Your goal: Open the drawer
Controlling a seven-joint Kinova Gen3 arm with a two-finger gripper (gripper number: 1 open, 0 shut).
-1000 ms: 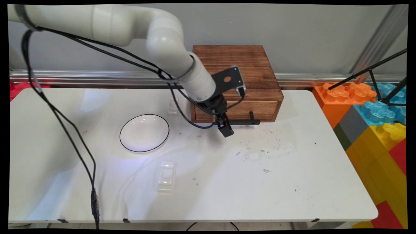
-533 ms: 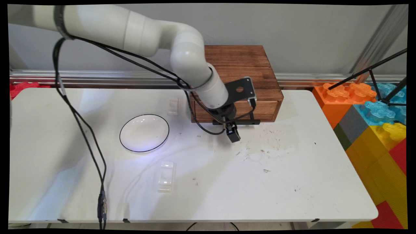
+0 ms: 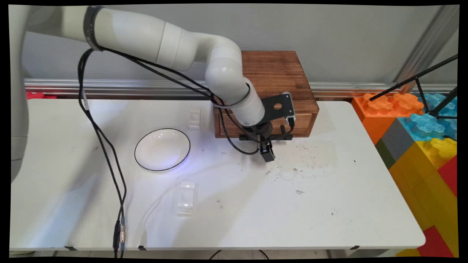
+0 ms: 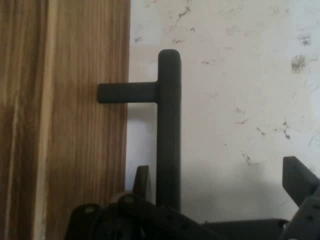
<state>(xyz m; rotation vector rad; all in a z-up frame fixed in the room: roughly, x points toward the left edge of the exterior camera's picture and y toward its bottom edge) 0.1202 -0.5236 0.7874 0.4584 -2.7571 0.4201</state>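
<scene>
Gripper [image 4: 220, 185] spread wide, nothing held | black handle [image 4: 168, 125] of wooden drawer box [image 3: 278, 76] straddled by fingers [image 4: 299, 180]

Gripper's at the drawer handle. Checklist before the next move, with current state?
1. Gripper open: ok. The fingers stand well apart.
2. Drawer handle between the fingers: ok. Its bar runs into the gap.
3. Handle centred in the gap: not ok. The bar sits right beside one finger and far from the other.
4. Drawer front flush with the wooden box: ok, it looks shut.
5. Table in front of the drawer free: ok. The plate and clear plastic tray lie off to the side.
6. Black cable clear of the handle: cannot tell. It loops close by the box front.
</scene>
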